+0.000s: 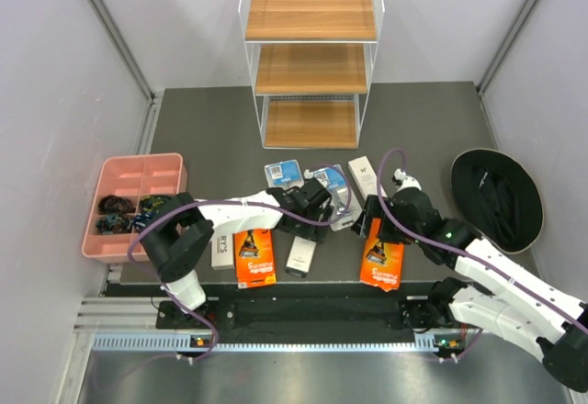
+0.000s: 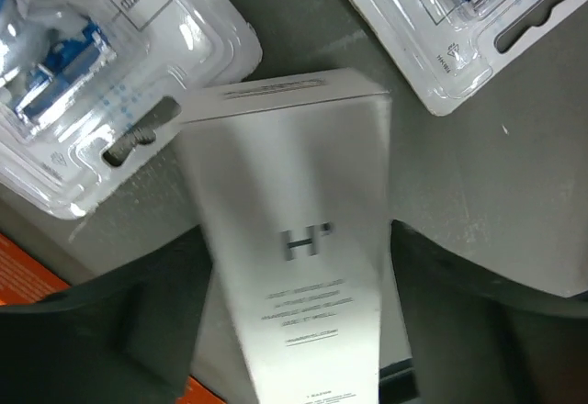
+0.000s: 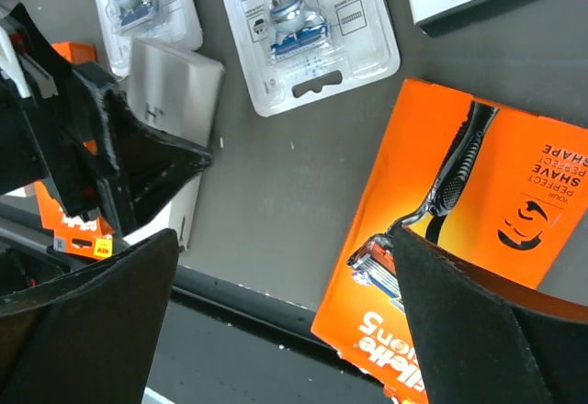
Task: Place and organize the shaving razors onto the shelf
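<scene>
The white wire shelf (image 1: 310,69) stands at the far centre with bare wooden tiers. Seven razor packs lie on the dark table. My left gripper (image 1: 308,207) is closing on the far end of a white H' box (image 2: 294,239), fingertips at both its long edges. Two blue-clear blister packs (image 1: 283,173) (image 1: 338,182) lie just beyond it. The HARRY'S box (image 1: 221,251) and an orange card (image 1: 254,257) lie left of it. My right gripper (image 3: 285,239) is open, hovering over the left edge of the other orange card (image 3: 514,174). A third white box (image 1: 365,177) lies behind it.
A pink compartment tray (image 1: 138,167) with dark small items sits at the left. A black round bag-like object (image 1: 496,197) lies at the right. The black front rail (image 1: 303,308) runs just below the packs. Grey walls close in both sides.
</scene>
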You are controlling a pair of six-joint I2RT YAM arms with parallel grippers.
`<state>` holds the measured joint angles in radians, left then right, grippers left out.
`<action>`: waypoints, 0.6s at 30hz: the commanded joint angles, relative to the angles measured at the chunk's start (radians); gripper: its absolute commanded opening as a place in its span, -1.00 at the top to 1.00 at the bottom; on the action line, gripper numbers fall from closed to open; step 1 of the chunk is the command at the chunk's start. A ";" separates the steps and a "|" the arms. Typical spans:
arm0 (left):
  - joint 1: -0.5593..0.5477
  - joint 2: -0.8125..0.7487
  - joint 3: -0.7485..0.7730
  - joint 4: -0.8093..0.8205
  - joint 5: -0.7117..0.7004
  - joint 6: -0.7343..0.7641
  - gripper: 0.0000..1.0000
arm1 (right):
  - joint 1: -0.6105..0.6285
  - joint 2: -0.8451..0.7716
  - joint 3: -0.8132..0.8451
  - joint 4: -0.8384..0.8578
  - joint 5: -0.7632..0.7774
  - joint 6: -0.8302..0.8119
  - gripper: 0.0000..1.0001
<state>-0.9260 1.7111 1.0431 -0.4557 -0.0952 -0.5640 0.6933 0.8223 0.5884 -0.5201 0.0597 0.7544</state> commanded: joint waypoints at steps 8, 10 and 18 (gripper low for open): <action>-0.005 0.005 0.025 -0.015 -0.023 -0.020 0.10 | 0.015 -0.029 -0.009 0.011 0.020 0.022 -0.97; -0.005 -0.013 0.034 -0.021 -0.037 -0.024 0.12 | 0.015 -0.034 -0.004 0.005 0.019 0.019 -0.98; 0.007 -0.131 0.168 -0.121 -0.109 -0.008 0.13 | 0.018 -0.057 0.086 -0.047 0.042 -0.007 -0.98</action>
<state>-0.9298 1.6966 1.0962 -0.5316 -0.1429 -0.5774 0.6941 0.7887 0.5808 -0.5488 0.0666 0.7609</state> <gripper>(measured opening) 0.592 0.987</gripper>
